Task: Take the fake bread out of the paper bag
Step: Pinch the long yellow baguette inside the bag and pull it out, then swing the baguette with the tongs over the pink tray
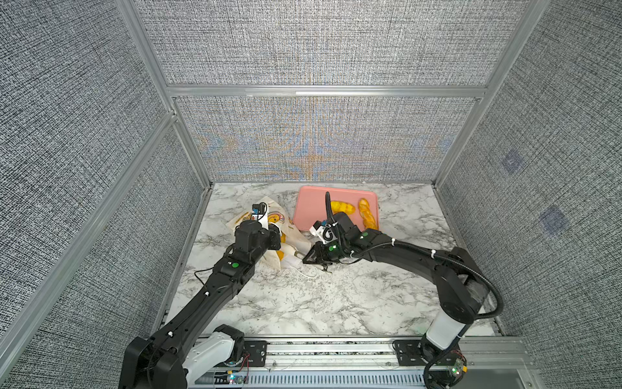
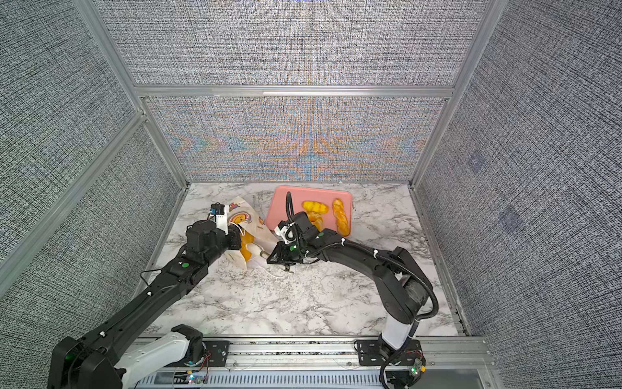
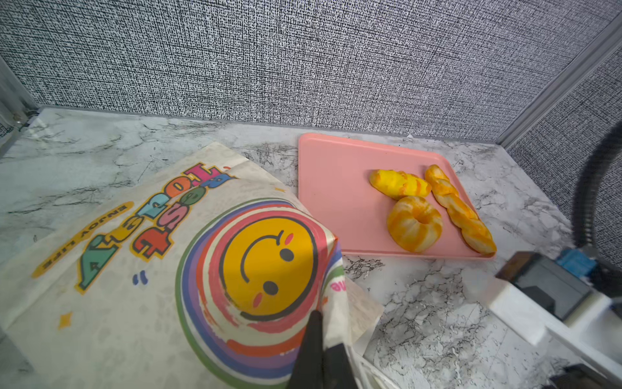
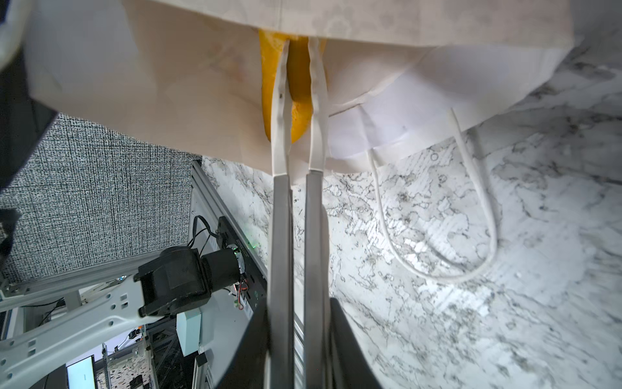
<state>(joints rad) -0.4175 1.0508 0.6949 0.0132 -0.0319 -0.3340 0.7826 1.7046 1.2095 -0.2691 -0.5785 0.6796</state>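
Observation:
The paper bag [image 1: 269,206] [image 2: 257,229] lies on its side at the left, its smiley print up [image 3: 266,259]. My left gripper [image 3: 324,333] [image 1: 278,237] is shut on the upper edge of its mouth and holds it lifted. My right gripper [image 4: 299,353] [image 1: 312,257] is shut on silver tongs [image 4: 281,235]. Their white tips reach into the bag mouth [image 4: 370,20] and close on either side of a yellow piece of fake bread [image 4: 298,74]. This yellow bread shows inside the mouth [image 2: 248,239]. A loaf [image 3: 399,183], a ring cake [image 3: 414,224] and a braided stick [image 3: 459,208] lie outside the bag.
The three loose pastries sit on a flat pink tray [image 1: 309,202] [image 3: 333,175] at the back, right of the bag. A white cord handle [image 4: 437,269] [image 1: 309,274] trails on the marble table in front of the bag mouth. Grey fabric walls close three sides.

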